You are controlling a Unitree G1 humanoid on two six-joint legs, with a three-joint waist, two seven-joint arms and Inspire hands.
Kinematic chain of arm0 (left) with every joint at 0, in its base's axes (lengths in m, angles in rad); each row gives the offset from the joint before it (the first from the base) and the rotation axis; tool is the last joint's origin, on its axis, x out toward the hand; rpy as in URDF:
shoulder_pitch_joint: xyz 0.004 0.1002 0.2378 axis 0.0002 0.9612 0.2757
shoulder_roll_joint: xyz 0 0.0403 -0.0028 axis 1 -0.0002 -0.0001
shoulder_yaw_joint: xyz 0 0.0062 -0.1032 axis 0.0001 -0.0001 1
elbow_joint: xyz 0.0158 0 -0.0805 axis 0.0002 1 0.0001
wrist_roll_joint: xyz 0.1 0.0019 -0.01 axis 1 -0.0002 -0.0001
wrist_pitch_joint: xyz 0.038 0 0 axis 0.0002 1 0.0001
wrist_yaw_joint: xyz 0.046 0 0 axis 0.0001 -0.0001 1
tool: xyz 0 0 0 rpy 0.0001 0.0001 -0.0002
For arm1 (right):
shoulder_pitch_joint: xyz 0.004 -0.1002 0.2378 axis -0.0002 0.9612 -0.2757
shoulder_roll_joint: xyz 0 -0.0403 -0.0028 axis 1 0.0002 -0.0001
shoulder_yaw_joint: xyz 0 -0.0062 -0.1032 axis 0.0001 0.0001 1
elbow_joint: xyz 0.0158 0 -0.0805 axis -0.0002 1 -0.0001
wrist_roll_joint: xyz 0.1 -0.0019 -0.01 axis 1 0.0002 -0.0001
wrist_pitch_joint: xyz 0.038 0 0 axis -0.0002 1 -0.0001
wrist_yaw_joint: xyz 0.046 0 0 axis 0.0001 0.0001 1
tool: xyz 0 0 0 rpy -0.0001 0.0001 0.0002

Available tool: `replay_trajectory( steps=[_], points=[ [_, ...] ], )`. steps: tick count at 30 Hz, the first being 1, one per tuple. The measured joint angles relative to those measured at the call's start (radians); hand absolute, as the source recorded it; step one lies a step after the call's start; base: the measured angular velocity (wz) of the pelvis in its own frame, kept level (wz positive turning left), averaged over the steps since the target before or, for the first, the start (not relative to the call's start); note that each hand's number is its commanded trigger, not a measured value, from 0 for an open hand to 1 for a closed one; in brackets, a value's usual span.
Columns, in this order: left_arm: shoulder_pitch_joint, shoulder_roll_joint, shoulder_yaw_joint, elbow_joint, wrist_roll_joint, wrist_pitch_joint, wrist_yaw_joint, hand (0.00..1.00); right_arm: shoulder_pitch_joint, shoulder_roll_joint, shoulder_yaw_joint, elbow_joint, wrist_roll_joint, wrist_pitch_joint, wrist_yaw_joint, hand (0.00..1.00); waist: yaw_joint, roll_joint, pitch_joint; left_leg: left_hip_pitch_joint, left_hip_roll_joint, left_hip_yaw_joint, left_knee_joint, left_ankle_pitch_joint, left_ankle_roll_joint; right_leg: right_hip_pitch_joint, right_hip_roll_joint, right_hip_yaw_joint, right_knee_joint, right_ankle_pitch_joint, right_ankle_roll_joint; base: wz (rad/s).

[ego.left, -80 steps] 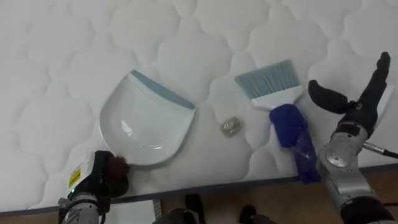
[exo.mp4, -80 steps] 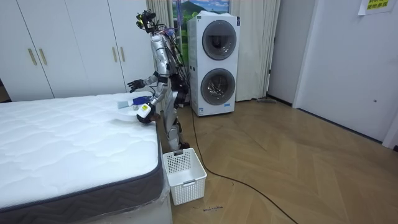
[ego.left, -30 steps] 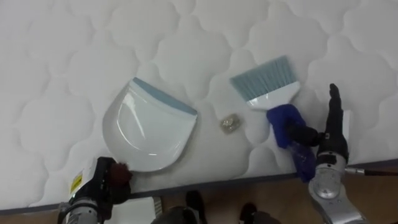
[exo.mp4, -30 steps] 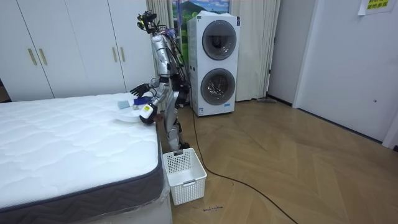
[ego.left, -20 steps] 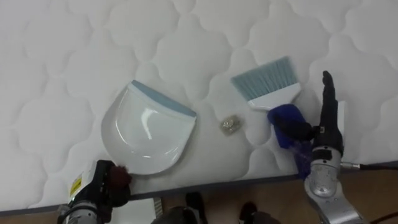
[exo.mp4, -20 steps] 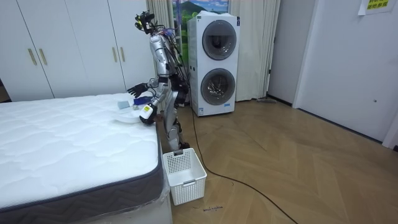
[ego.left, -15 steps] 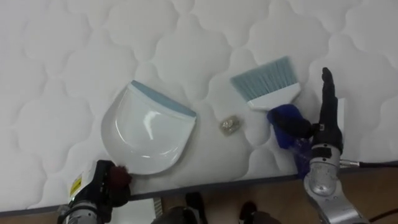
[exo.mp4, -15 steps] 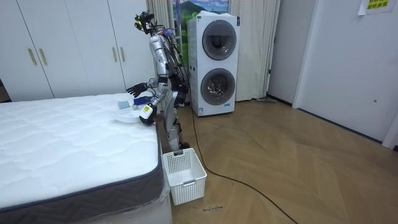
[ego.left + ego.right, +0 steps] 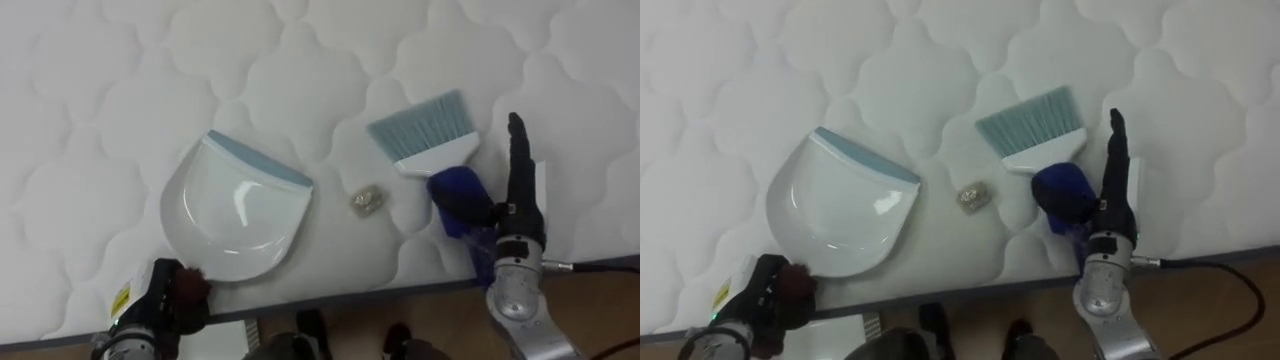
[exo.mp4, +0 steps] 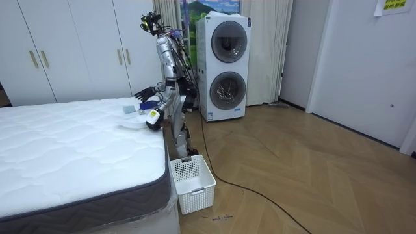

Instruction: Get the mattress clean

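A white dustpan (image 9: 235,210) with a blue-grey lip lies flat on the quilted white mattress (image 9: 100,90). My left hand (image 9: 172,293) is curled round its handle at the bed's near edge. A small crumpled scrap (image 9: 365,201) lies between the pan and a brush (image 9: 425,130) with pale blue bristles and a blue handle (image 9: 455,195). My right hand (image 9: 518,185) stands edge-on just right of that handle, fingers straight and pointing up the bed, the thumb laid across the handle. In the room view I stand at the bed's side near its corner.
The mattress edge (image 9: 330,300) runs along the bottom of the eye views, with wooden floor below it. A white slatted basket (image 10: 192,184) stands on the floor by the bed corner. Stacked washing machines (image 10: 222,65) are behind me, wardrobes (image 10: 65,52) beyond the bed.
My right hand has come in from the right, turned edge-on and closed up against the brush handle, thumb now on it. The scrap has stayed put; dustpan and left hand have shifted a little toward the bed's near edge.
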Motion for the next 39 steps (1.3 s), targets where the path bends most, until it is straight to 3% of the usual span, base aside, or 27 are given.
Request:
replay_trajectory(
  steps=[30,39],
  points=[
    [0.008,0.000,-0.001,-0.045,-0.001,-0.001,-0.016,1.00,0.021,-0.021,0.042,0.223,-0.085,0.001,0.008,0.00,0.018,0.002,0.0005,-0.013,0.001,0.005,0.001,-0.001,0.000,-0.017,-0.001,-0.005,0.002,-0.001,0.000,0.00],
    [0.005,0.000,-0.023,-0.045,-0.003,0.029,-0.019,1.00,-0.014,-0.026,0.060,0.268,-0.156,0.066,-0.010,0.00,0.025,0.003,0.0003,-0.018,0.001,-0.022,0.016,-0.001,0.000,0.001,-0.001,-0.027,0.000,-0.001,-0.001,0.07]
  ],
)
